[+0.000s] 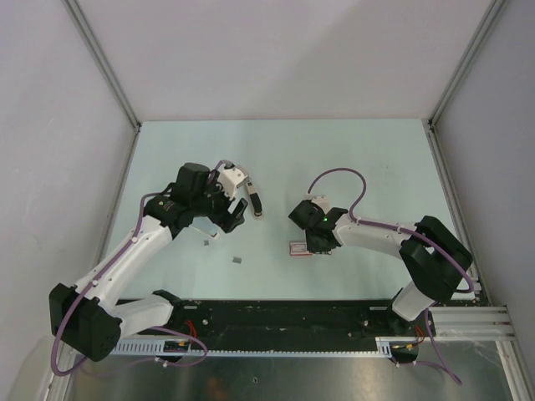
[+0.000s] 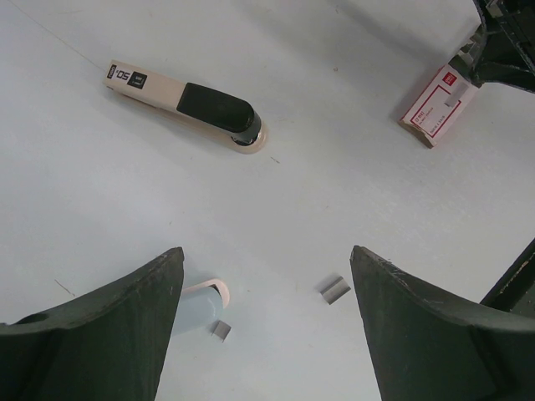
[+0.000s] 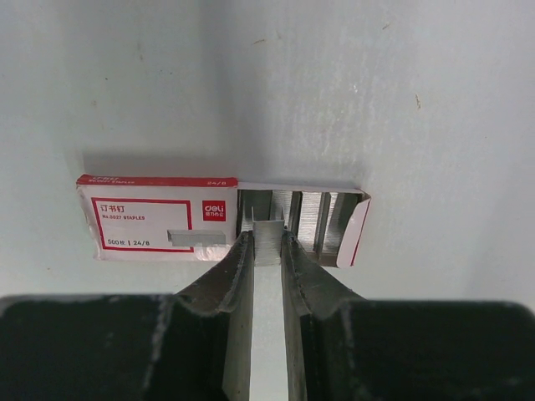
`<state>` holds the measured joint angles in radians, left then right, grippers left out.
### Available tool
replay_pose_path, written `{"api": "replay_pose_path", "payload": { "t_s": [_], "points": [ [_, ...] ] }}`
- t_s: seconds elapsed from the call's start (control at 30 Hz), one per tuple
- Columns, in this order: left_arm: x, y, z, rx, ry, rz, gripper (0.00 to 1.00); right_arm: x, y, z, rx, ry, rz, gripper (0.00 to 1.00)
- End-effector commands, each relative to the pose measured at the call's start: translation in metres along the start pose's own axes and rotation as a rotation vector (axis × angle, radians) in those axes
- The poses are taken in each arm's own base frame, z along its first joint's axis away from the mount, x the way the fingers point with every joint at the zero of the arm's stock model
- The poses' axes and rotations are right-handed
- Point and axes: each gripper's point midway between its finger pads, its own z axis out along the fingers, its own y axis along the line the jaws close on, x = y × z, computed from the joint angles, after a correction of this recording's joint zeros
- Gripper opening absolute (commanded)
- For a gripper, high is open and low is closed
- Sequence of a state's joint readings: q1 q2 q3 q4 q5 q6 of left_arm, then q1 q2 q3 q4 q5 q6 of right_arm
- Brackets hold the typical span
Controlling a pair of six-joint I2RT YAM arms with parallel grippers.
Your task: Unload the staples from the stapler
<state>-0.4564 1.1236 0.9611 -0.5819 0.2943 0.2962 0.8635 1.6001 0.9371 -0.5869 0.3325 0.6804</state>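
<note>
The stapler (image 1: pixel 256 202), beige with a black top, lies closed on the table; it also shows in the left wrist view (image 2: pixel 188 104). My left gripper (image 1: pixel 227 219) hangs open and empty just left of it, above the table (image 2: pixel 266 251). Two short loose staple strips (image 2: pixel 333 288) (image 2: pixel 220 330) lie on the table under it. My right gripper (image 1: pixel 308 244) is shut on a staple strip (image 3: pixel 267 242) at the open end of the red-and-white staple box (image 3: pixel 155 219), which holds more strips.
The box (image 1: pixel 298 246) lies mid-table, right of the stapler. The loose strips show in the top view (image 1: pixel 238 260) (image 1: pixel 206 242). A pale rounded piece (image 2: pixel 196 305) sits by my left finger. Grey walls enclose the table (image 1: pixel 276 150) on three sides.
</note>
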Motion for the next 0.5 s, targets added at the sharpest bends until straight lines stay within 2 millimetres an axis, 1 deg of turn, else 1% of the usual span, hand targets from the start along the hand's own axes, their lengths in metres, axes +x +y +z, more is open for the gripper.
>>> {"api": "replay_pose_path", "payload": {
  "t_s": [0.0, 0.3, 0.47],
  "points": [
    [-0.007, -0.0053, -0.0052, 0.013, -0.037, 0.022, 0.85, -0.0037, -0.0068, -0.0038, 0.018, -0.019, 0.0, 0.03],
    [-0.0069, -0.0054, -0.0054, 0.013, -0.036, 0.021, 0.85, -0.001, -0.0065, -0.0016, 0.013, -0.004, -0.015, 0.06],
    [-0.0085, -0.0055, -0.0063, 0.012, -0.041, 0.024, 0.86, 0.0005, -0.0017, -0.0005, -0.002, 0.001, -0.019, 0.08]
  ]
}}
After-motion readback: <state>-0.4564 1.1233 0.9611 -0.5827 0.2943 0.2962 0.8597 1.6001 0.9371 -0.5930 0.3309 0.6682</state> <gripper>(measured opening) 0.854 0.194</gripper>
